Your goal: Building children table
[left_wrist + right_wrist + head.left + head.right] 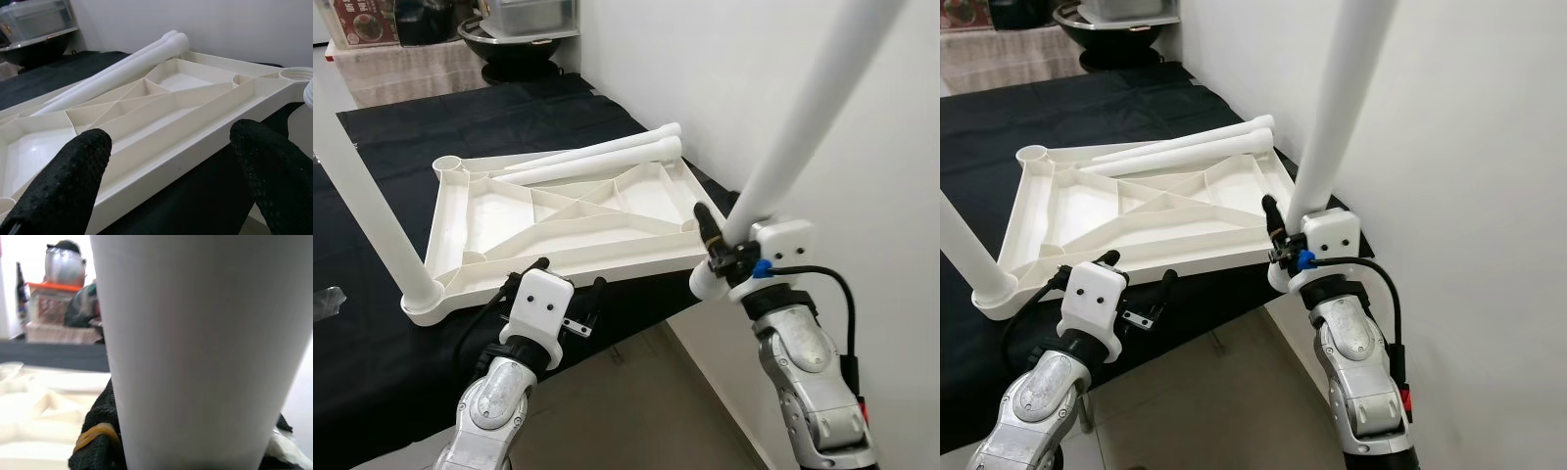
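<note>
An upside-down white ribbed table top [558,211] lies on a black-covered surface. A white leg [362,196] stands in its near left corner. Two loose legs [607,152] lie along its far edge. My right gripper [724,233] is shut on another white leg [783,147] and holds it upright, slightly tilted, at the near right corner; in the right wrist view this leg [195,342] is very close. My left gripper [570,276] is open just in front of the top's near edge, with its fingers [63,181] on either side of the rim [186,147]. An empty corner socket [296,73] shows beside them.
A white wall [754,78] runs close along the right. At the back stand a dark pot [514,44] and a metal container [533,12]. The black surface [372,372] ends near my arms, with tiled floor [636,401] below. A clear plastic scrap [325,299] lies at the left.
</note>
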Robot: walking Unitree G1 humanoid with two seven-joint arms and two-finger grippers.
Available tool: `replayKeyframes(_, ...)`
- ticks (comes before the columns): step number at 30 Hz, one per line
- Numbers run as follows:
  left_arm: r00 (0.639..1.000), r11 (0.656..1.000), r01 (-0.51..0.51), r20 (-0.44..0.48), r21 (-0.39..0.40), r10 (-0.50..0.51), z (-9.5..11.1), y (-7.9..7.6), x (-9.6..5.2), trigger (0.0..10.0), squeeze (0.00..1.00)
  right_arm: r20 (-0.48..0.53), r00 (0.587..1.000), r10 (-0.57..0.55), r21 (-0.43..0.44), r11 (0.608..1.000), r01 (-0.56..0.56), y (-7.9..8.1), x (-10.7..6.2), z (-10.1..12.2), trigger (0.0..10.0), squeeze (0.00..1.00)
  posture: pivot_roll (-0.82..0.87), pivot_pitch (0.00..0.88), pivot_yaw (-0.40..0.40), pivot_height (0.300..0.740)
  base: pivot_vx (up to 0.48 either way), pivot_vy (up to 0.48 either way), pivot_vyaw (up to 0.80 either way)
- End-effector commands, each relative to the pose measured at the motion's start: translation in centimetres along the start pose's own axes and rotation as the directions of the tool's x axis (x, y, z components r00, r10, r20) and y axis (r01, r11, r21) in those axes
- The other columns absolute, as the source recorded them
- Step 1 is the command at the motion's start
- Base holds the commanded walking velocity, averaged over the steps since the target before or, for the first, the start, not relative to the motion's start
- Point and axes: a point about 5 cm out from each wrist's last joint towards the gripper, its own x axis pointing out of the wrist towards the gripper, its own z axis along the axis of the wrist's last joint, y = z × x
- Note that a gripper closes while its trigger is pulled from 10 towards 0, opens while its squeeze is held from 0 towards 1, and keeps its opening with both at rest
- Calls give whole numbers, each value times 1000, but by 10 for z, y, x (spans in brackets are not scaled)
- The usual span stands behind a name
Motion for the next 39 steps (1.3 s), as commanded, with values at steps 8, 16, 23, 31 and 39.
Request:
replayKeyframes(8, 1000, 1000, -5, 3, 28, 5, 4, 1, -13, 10000, 0, -103, 995, 5, -66, 998, -12, -7, -33, -8, 10000, 0, -20, 0, -30, 740, 0, 0, 0)
replayKeyframes(16, 1000, 1000, 10, -1, 28, -10, 5, -2, -14, 10000, 0, -114, 993, 24, -68, 997, -32, -3, -30, -7, 10000, 0, -18, 0, -34, 740, 0, 0, 0)
replayKeyframes(23, 998, 992, 55, -27, 115, -52, -4, 4, -16, 10000, 0, -126, 990, 55, -73, 995, -64, 0, -26, -11, 10000, 0, -19, 0, -27, 740, 0, 0, 0)
replayKeyframes(31, 999, 989, 32, -7, 146, -31, 0, 10, -11, 10000, 0, -113, 992, 50, -75, 995, -59, -5, -15, -7, 10000, 0, -22, 0, -35, 740, 0, 0, 0)
replayKeyframes(39, 1000, 989, 26, 4, 147, -27, 3, 8, -6, 10000, 0, -88, 995, 54, -77, 995, -61, -4, -9, -1, 10000, 0, -24, 0, -37, 740, 0, 0, 0)
